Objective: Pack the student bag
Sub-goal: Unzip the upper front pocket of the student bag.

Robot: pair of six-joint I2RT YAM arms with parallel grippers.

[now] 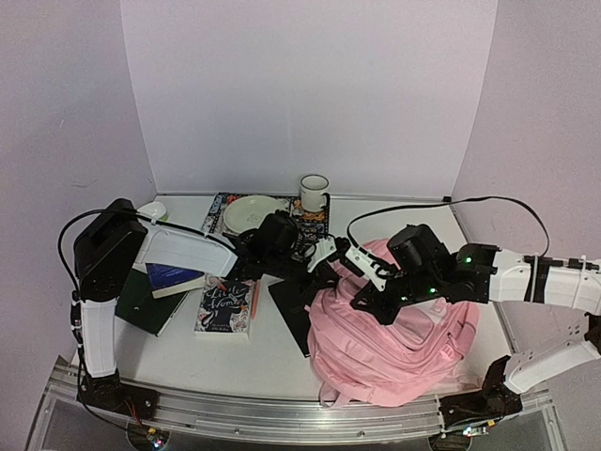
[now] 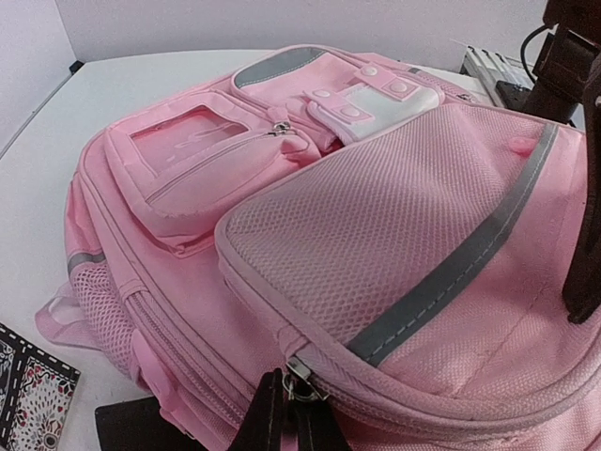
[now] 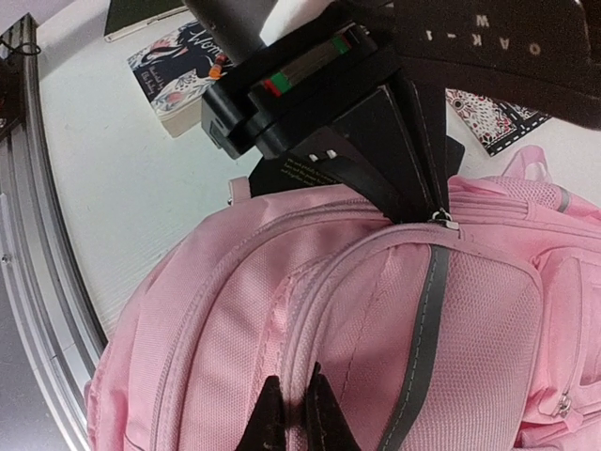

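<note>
So the pink backpack [image 1: 394, 348] lies at the table's [image 1: 263, 362] near right edge. Looks like the left gripper [image 2: 293, 402] is pinched on its zipper pull [image 2: 299, 367]. The right gripper [image 3: 293, 387] clamps fabric beside that zip, whose track runs toward it.

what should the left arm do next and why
Probably slide the zip pull along its track to open the bag. The left gripper is shut on the pull, the right gripper seems to pinch the bag's fabric, which would steady it, the zip looks closed, and the books lie outside.
</note>
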